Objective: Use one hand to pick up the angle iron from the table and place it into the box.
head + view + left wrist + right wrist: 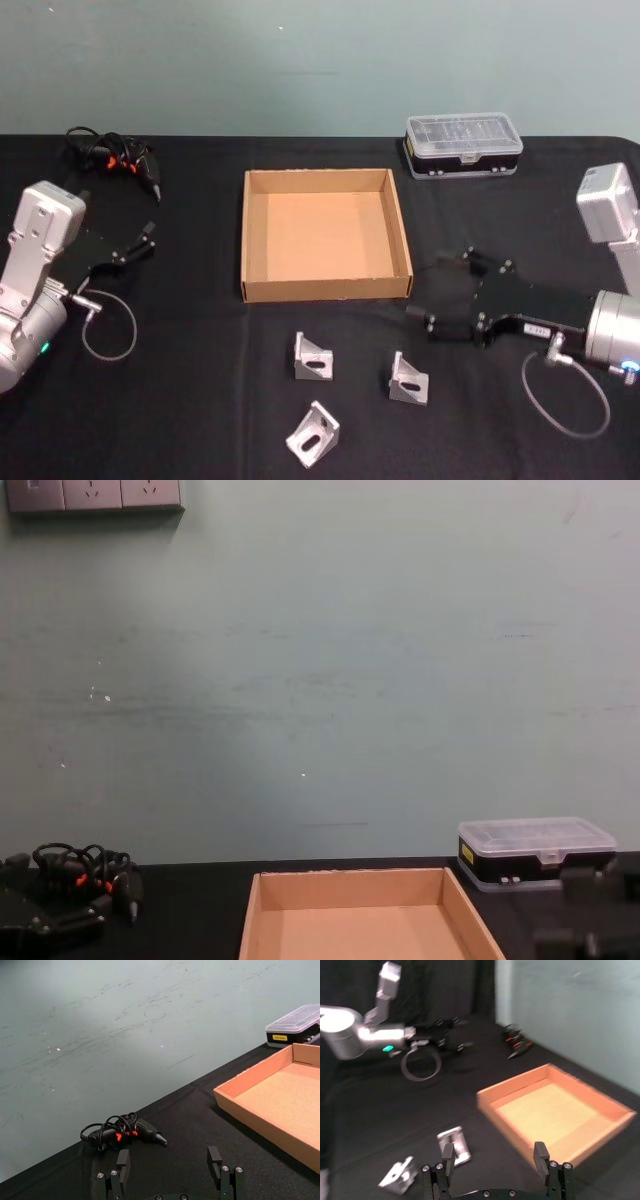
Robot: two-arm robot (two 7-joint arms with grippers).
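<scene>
- Left gripper sits at the left side of the tabletop, well apart from the box. Its fingers are spread wide with nothing between them.
- Glue gun with its cord wrapped round it, black with orange bits, lies at the back left, beyond the left gripper.
- Box sits mid-tabletop, open top, low tan walls.
- Three angle irons lie on the tabletop on the robot's side of the box, all outside it and apart from each other.
  - The left angle iron is near the front wall, roughly under its middle.
  - The nearest angle iron lies closest to the robot, almost straight in front of the left one.
  - The right angle iron lies in line with the box's front right corner.
- Black case with a clear lid stands at the back, just right of the box's far right corner, not touching it.
- Right gripper is just beside the box's front right corner, pointing toward the box — fingers wide apart, holding nothing. The right angle iron is near it on the robot's side, not touching.
</scene>
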